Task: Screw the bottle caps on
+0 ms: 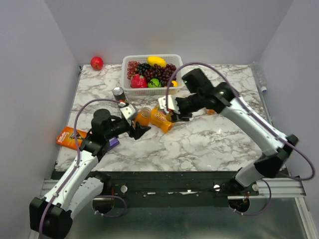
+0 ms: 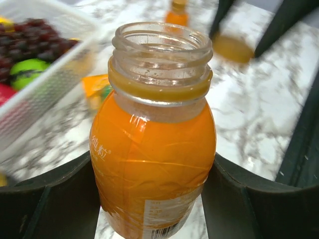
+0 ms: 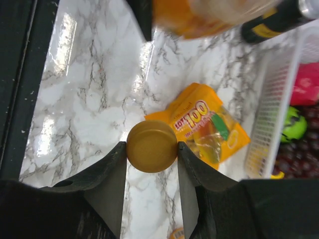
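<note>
While the left gripper pinches an uncapped clear plastic bottle of orange juice by its body at the middle of the white marbled table, the right gripper clamps a round golden-orange plastic screw cap between its 2 fingers. The cap hangs near the bottle's open neck without touching it. Beneath the cap lies an orange candy bag, beside a white plastic basket of fruit.
</note>
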